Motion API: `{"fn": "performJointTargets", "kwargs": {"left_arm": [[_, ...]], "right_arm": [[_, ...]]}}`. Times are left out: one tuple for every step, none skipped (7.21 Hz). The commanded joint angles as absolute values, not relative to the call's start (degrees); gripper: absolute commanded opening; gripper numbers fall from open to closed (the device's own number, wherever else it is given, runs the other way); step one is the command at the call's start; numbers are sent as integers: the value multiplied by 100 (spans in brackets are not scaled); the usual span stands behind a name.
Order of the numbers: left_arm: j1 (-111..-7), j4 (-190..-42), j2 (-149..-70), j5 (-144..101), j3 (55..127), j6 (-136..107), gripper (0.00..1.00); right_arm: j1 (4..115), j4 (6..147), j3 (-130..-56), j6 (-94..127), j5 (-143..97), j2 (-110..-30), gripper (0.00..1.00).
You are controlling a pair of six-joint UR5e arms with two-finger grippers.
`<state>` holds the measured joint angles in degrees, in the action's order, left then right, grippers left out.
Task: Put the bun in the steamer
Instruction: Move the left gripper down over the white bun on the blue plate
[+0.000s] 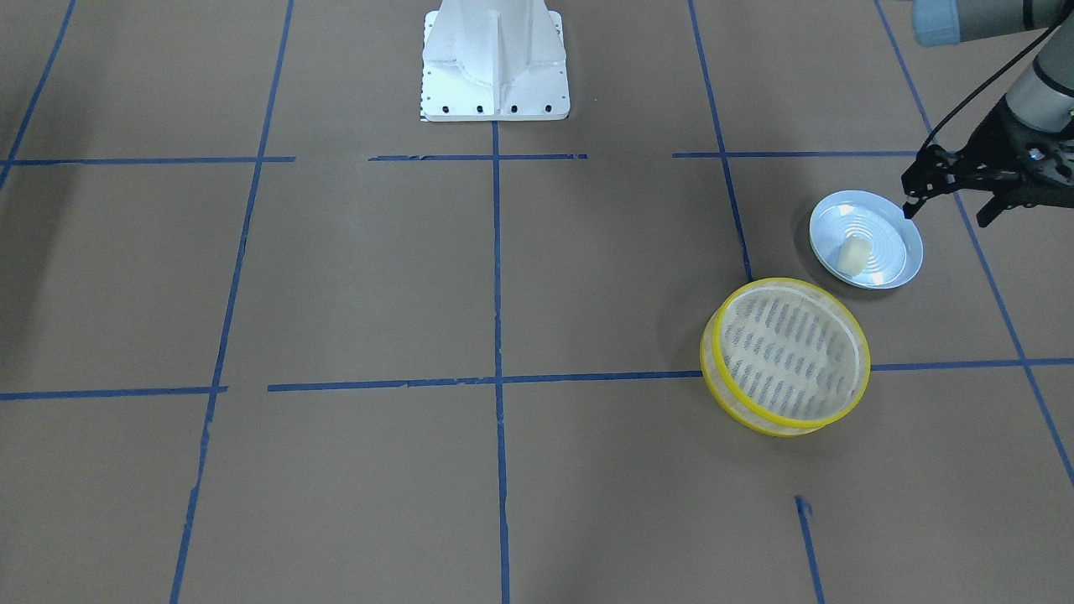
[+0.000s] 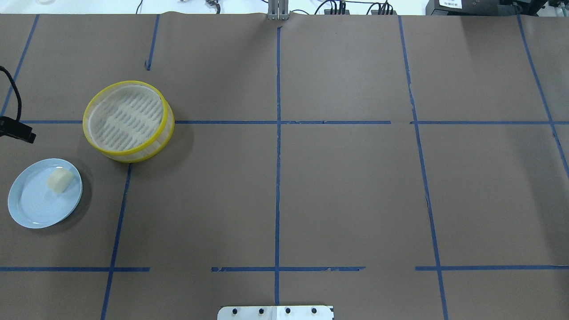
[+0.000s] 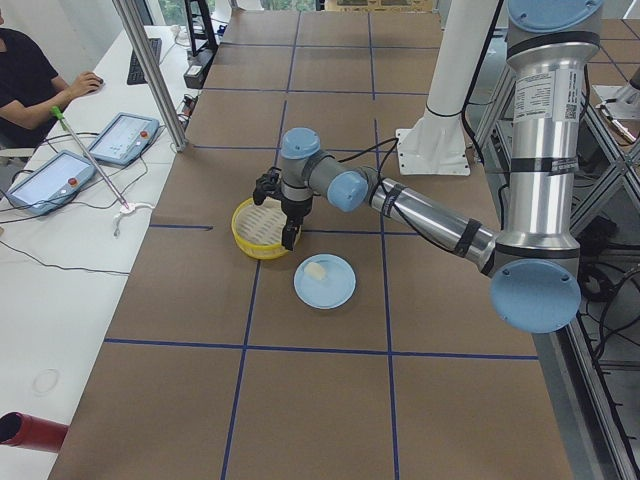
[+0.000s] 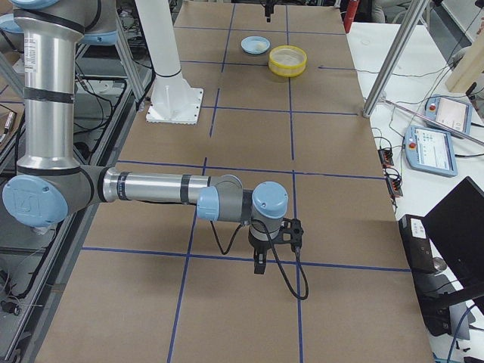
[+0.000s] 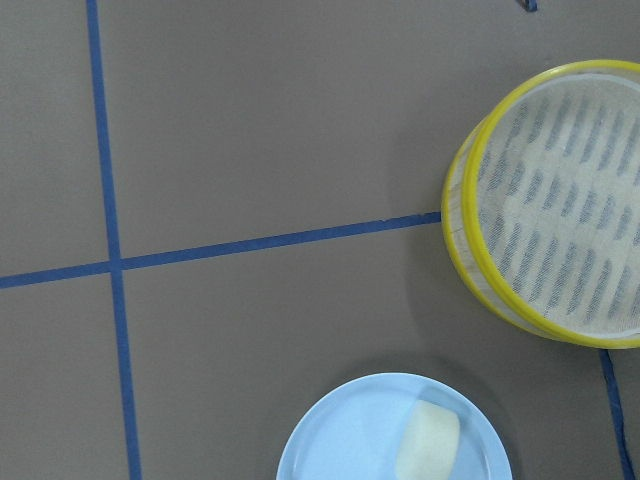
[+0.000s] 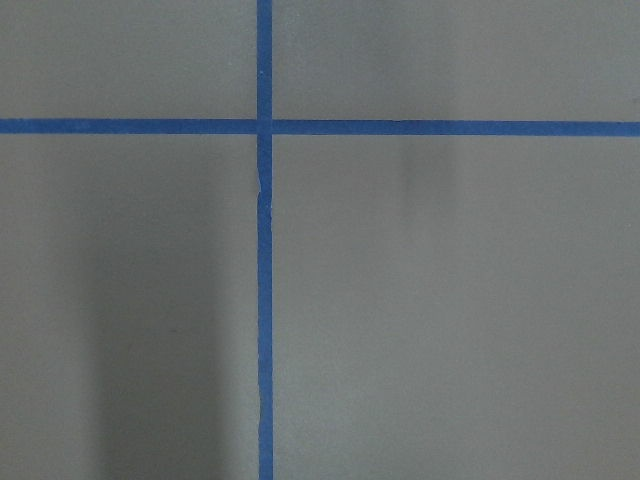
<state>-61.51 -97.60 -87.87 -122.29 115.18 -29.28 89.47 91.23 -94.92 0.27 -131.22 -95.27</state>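
- The brown tabletop (image 1: 377,277) is crossed by blue tape lines.
- The bun (image 1: 855,254) lies on a light blue plate (image 1: 883,225), just beside the steamer (image 1: 789,356).
- The left gripper (image 1: 948,210) hangs near the plate, jaws spread.
- The right gripper (image 4: 260,265) is well apart; it is open.

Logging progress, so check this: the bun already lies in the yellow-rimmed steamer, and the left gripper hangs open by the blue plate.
Not right. The bun lies on the blue plate, not in the steamer, whose slotted floor is bare; the overhead exterior view shows it. The rest stands: the left gripper hangs open by the plate, as the exterior front-facing view shows.
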Motion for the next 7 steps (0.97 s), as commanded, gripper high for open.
{"fn": "performJointTargets", "kwargs": {"left_arm": [[-5584,-10760,-8483,-12050,11183,-3802,100],[-5572,-11437,-8429,-12059,10753,-3997,100],[-5546,-11896,-8429,-12059,10340,-4260,100],[-5502,-12092,-8429,-12059,10266,-4332,100],[-5441,-12085,-8429,-12050,10240,-4333,100],[-5301,-12094,-8446,-12050,10161,-4324,100],[-5178,-12094,-8455,-12050,10134,-4333,100]], "right_arm": [[8939,9123,-9492,26,-13122,-9527,100],[8938,9123,-9492,26,-13122,-9527,100],[8947,9123,-9492,26,-13122,-9527,100],[8939,9123,-9492,26,-13122,-9527,100],[8938,9123,-9492,26,-13122,-9527,100],[8938,9123,-9492,26,-13122,-9527,100],[8947,9123,-9492,26,-13122,-9527,100]]}}
